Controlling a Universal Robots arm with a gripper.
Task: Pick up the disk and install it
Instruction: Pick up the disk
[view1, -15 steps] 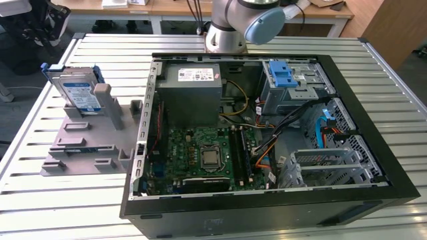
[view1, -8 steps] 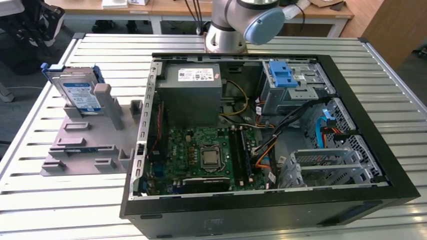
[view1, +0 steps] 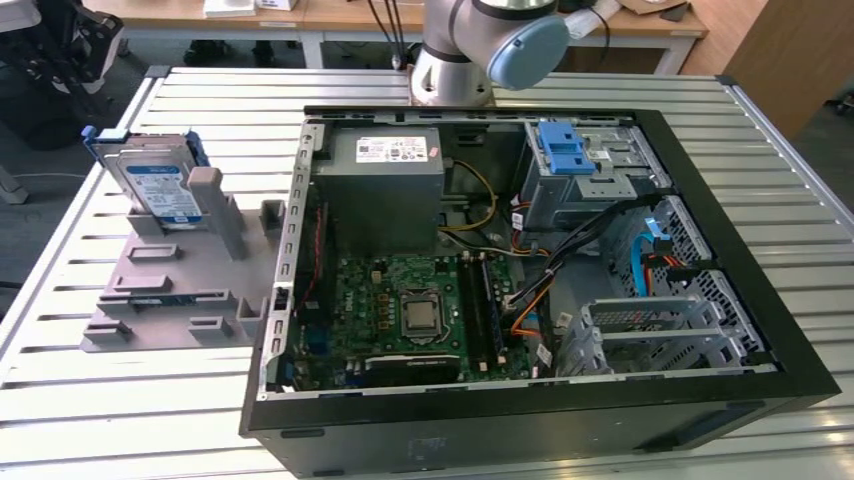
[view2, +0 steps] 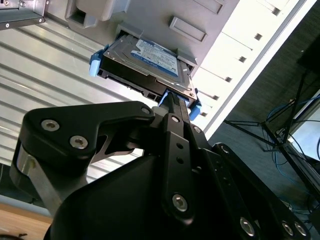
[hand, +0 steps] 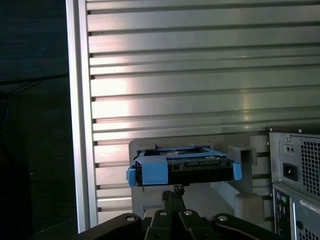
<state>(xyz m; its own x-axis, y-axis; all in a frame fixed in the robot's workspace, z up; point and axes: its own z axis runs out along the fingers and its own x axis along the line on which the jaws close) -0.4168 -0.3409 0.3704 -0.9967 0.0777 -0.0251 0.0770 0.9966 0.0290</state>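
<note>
Slatted metal table (view1: 120, 420) under everything in the exterior view. On it, across the centre and lower right of that view, an open black computer case (view1: 747, 385) with its side panel off. Inside the case, a grey power-supply box (view1: 380, 190) in the upper left corner, a green motherboard (view1: 387, 300) below that, and a drive cage with a blue latch (view1: 567, 150) in the upper right corner. At top centre, behind the case, the robot arm (view1: 461, 50). Just beside the case, at the exterior view's left, a grey plastic fixture (view1: 160, 290) lying on the table. In a slot at the fixture's upper end, in the upper left of the exterior view, the disk (view1: 154, 185): silver, white-and-blue label, blue rails, standing on edge, not yet lifted. Same disk (view2: 150, 62) in the second wrist view and disk (hand: 185, 167) in the first, seated in the fixture. Gripper (view2: 175, 100) (hand: 173, 191) in both wrist views, fingers drawn together and clamped on nothing, tips pointing at the disk's near edge.
</note>
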